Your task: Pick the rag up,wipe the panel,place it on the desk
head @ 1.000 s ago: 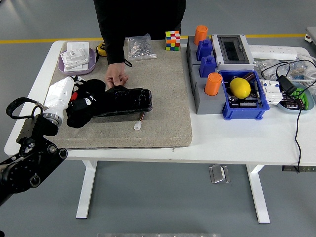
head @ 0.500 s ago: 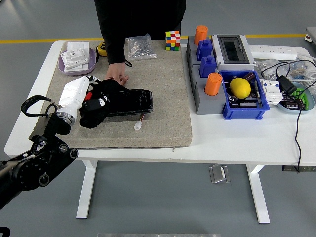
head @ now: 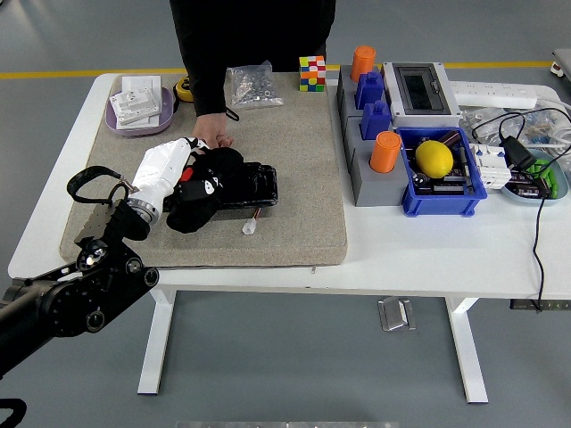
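Tabletop (head: 268, 272) edge runs nearest you, and your left arm rises over it from the lower left corner onto the grey mat (head: 294, 178). Your left hand (head: 192, 183), white at the wrist, points nearly level and grips a black rag (head: 201, 201), moving it over the left end of the black panel (head: 254, 185). Beyond the white, you cannot tell exactly where your hand ends and the rag begins. Just right of your fingers the bare part of the panel stretches along the mat; a small white connector (head: 249, 227) on a wire lies just nearer than it. Just beyond your fingers, a person's hand (head: 212, 131) rests on the mat by the middle of the panel's far edge. Further back sit a bag of screws (head: 252, 85) and a colour cube (head: 311, 72). Your right hand is out of sight.
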Motion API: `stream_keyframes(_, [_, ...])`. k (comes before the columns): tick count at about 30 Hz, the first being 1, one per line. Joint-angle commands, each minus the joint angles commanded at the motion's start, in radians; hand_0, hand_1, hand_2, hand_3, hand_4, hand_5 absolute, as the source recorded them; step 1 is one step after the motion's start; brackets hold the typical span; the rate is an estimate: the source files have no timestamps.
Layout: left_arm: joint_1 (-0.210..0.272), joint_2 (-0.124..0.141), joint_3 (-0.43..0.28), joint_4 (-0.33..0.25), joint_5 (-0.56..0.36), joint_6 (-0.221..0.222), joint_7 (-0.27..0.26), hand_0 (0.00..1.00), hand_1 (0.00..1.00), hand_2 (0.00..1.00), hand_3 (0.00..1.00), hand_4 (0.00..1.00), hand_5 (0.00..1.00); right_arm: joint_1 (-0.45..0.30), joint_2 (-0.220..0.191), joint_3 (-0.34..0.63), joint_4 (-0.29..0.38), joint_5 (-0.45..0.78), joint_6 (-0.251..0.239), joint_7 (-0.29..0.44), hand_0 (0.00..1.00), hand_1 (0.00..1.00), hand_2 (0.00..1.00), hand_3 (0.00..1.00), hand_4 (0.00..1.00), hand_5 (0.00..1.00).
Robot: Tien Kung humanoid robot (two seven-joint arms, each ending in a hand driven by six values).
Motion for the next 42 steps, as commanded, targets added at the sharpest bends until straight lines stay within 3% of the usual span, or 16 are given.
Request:
stream_keyframes(8, [-0.038, -0.009, 0.078, -0.028, -0.013, -0.009, 0.002, 0.236, 0.151, 0.532, 0.383, 0.276, 0.002, 0.002, -0.002, -0.007, 0.000, -0.002, 0.004, -0.003, 0.748, 0.690, 0.712, 0.605, 0.952, 0.595])
stream_keyframes(16, [-0.064, -0.002, 0.145, -0.049, -0.026, -0.009, 0.003, 0.235, 0.152, 0.532, 0.387, 0.277, 0.002, 0.002, -0.001, -0.021, 0.000, 0.002, 0.006, -0.004, 0.748, 0.690, 0.711, 0.604, 0.952, 0.595])
stream_keyframes(30, [-0.068, -0.003, 0.160, -0.065, -0.033, -0.010, 0.000, 0.235, 0.152, 0.530, 0.387, 0.280, 0.002, 0.001, 0.003, -0.016, 0.000, -0.003, 0.007, -0.006, 0.748, 0.689, 0.711, 0.603, 0.952, 0.594])
stream_keyframes(42, [-0.056, 0.005, 0.143, -0.018, -0.012, 0.007, 0.011, 0.234, 0.152, 0.531, 0.390, 0.282, 0.002, -0.002, 0.008, 0.001, 0.000, -0.015, 0.006, -0.009, 0.748, 0.689, 0.711, 0.603, 0.951, 0.592])
